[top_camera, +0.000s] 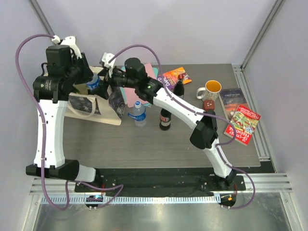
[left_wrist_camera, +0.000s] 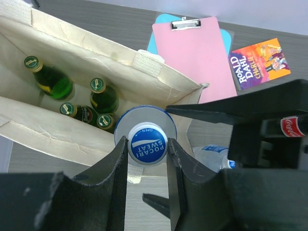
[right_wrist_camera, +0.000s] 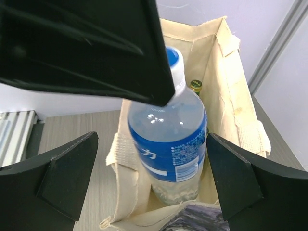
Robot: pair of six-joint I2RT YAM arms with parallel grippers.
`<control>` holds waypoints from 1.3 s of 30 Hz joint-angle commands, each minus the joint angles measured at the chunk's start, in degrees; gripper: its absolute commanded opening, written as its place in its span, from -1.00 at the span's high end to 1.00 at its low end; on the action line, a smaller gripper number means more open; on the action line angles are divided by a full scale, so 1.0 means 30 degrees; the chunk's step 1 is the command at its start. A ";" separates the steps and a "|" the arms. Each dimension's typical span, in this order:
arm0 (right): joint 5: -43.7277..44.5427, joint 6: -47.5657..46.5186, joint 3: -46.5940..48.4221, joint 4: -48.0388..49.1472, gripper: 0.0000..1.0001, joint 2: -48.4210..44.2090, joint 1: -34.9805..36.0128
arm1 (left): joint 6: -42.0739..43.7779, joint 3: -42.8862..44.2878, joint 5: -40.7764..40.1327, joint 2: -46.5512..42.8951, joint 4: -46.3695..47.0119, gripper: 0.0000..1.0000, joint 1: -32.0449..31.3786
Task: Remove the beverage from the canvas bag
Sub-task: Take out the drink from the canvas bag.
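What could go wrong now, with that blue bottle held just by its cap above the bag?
The left gripper pinches only the small cap of the blue bottle; it might slip and drop onto the green glass bottles in the canvas bag. The right gripper stands open on either side of the bottle, close to the bag's strap, so closing could catch cloth.

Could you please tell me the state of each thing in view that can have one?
Canvas bag: open at the top.
Pocari Sweat bottle: capped, partly out of the bag.
Left gripper: jaws shut on the cap.
Right gripper: jaws open, either side of the bottle.
Green bottles: capped, inside the bag.
Water bottle: capped, upright on the table.
Mug: upright.
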 commanded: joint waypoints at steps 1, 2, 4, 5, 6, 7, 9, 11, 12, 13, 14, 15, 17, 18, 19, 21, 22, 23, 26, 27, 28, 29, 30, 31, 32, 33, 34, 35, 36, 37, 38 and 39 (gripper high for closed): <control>0.1124 -0.1162 0.0851 0.0957 -1.00 -0.0271 0.0373 | -0.0759 0.1450 0.1147 -0.1471 0.2539 1.00 0.0045; 0.1243 -0.1251 0.0939 0.0986 -1.00 -0.0183 0.0461 | -0.0819 0.1421 0.1669 -0.1530 0.2597 1.00 0.0016; 0.1593 -0.1426 0.1027 0.0987 -0.99 -0.0066 0.0578 | -0.0994 0.1450 0.2024 -0.1589 0.2598 1.00 0.0015; 0.1683 -0.1514 0.1085 0.0958 -1.00 0.0022 0.0608 | -0.1053 0.1479 0.2142 -0.1705 0.2655 1.00 0.0015; 0.1770 -0.1573 0.1173 0.0986 -1.00 0.0081 0.0637 | -0.1141 0.1450 0.2288 -0.1736 0.2714 1.00 0.0015; 0.1858 -0.1719 0.1261 0.0987 -0.99 0.0168 0.0724 | -0.1228 0.1421 0.2406 -0.1765 0.2744 1.00 0.0015; 0.2151 -0.2071 0.1437 0.0987 -0.99 0.0431 0.0813 | -0.1434 0.1450 0.2699 -0.1940 0.2832 1.00 0.0015; 0.2414 -0.2246 0.1670 0.1543 -0.97 0.0579 0.0930 | -0.1638 0.1450 0.2845 -0.2028 0.2919 1.00 0.0015; 0.2503 -0.2306 0.1730 0.1601 -0.96 0.0695 0.0959 | -0.1668 0.1450 0.2875 -0.2145 0.2920 1.00 0.0015; 0.2562 -0.2335 0.1730 0.1805 -0.89 0.0726 0.0988 | -0.1727 0.1450 0.2876 -0.2204 0.2949 1.00 0.0015; 0.2591 -0.2364 0.1759 0.1894 -0.80 0.0755 0.1018 | -0.1727 0.1479 0.2847 -0.2263 0.2978 1.00 0.0015; 0.2650 -0.2510 0.1818 0.1953 -0.71 0.0813 0.1076 | -0.1814 0.1421 0.2904 -0.2379 0.2949 1.00 0.0015; 0.2708 -0.2628 0.1964 0.2071 -0.32 0.0843 0.1135 | -0.1903 0.1450 0.2934 -0.2497 0.2979 1.00 0.0015; 0.2738 -0.2802 0.2023 0.2071 -0.19 0.0872 0.1164 | -0.1961 0.1479 0.2992 -0.2527 0.3007 1.00 0.0015; 0.2738 -0.2833 0.2081 0.2071 0.02 0.0930 0.1165 | -0.1991 0.1450 0.2993 -0.2643 0.3008 1.00 0.0015; 0.2709 -0.2979 0.2228 0.2071 0.33 0.0931 0.1223 | -0.2079 0.1392 0.3109 -0.2673 0.3066 1.00 0.0015; 0.2709 -0.3096 0.2287 0.2071 0.42 0.0931 0.1223 | -0.2253 0.1391 0.3255 -0.2760 0.3153 1.00 0.0015; 0.2680 -0.3242 0.2374 0.2071 0.49 0.0902 0.1252 | -0.2342 0.1304 0.3315 -0.2790 0.3241 1.00 0.0015; 0.2650 -0.3332 0.2404 0.2450 0.66 0.0727 0.1282 | -0.2810 0.1041 0.3345 -0.3054 0.3621 1.00 0.0015; 0.2650 -0.3303 0.2404 0.2626 0.70 0.0697 0.1311 | -0.2956 0.0866 0.3344 -0.3141 0.3710 0.99 0.0015; 0.2621 -0.3128 0.2433 0.3004 0.71 0.0639 0.1282 | -0.3161 0.0748 0.3344 -0.3229 0.3827 0.90 0.0015; 0.2650 -0.3068 0.2463 0.3211 0.73 0.0580 0.1282 | -0.3540 0.0631 0.3315 -0.3433 0.4089 0.55 0.0015; 0.2650 -0.2952 0.2463 0.3416 0.74 0.0521 0.1282 | -0.3805 0.0282 0.3257 -0.3551 0.4237 0.34 0.0015; 0.2621 -0.2864 0.2463 0.3824 0.76 0.0492 0.1282 | -0.4010 0.0046 0.3199 -0.3697 0.4528 0.17 0.0015; 0.2592 -0.2631 0.2492 0.4032 0.76 0.0462 0.1253 | -0.4448 -0.0188 0.3140 -0.4047 0.4763 -0.06 0.0015; 0.2563 -0.2541 0.2550 0.4179 0.79 0.0462 0.1252 | -0.4626 -0.0713 0.3110 -0.4166 0.4939 -0.15 0.0015; 0.2533 -0.2453 0.2580 0.4441 0.80 0.0433 0.1252 | -0.4773 -0.0979 0.3023 -0.4313 0.5260 -0.22 0.0015; 0.2446 -0.2163 0.2609 0.4618 0.81 0.0433 0.1223 | -0.5035 -0.1185 0.2790 -0.4604 0.5379 -0.34 0.0015; 0.2416 -0.2044 0.2638 0.4881 0.82 0.0375 0.1252 | -0.5125 -0.1448 0.2701 -0.4752 0.5468 -0.39 0.0015; 0.2387 -0.1897 0.2668 0.5028 0.83 0.0374 0.1194 | -0.5155 -0.1537 0.2526 -0.4870 0.5556 -0.43 0.0015; 0.2387 -0.1606 0.2697 0.5117 0.83 0.0345 0.1165 | -0.5184 -0.1538 0.2350 -0.4958 0.5527 -0.50 0.0015; 0.2387 -0.1371 0.2697 0.5437 0.85 0.0316 0.1136 | -0.5155 -0.1480 0.1942 -0.5162 0.5527 -0.53 0.0044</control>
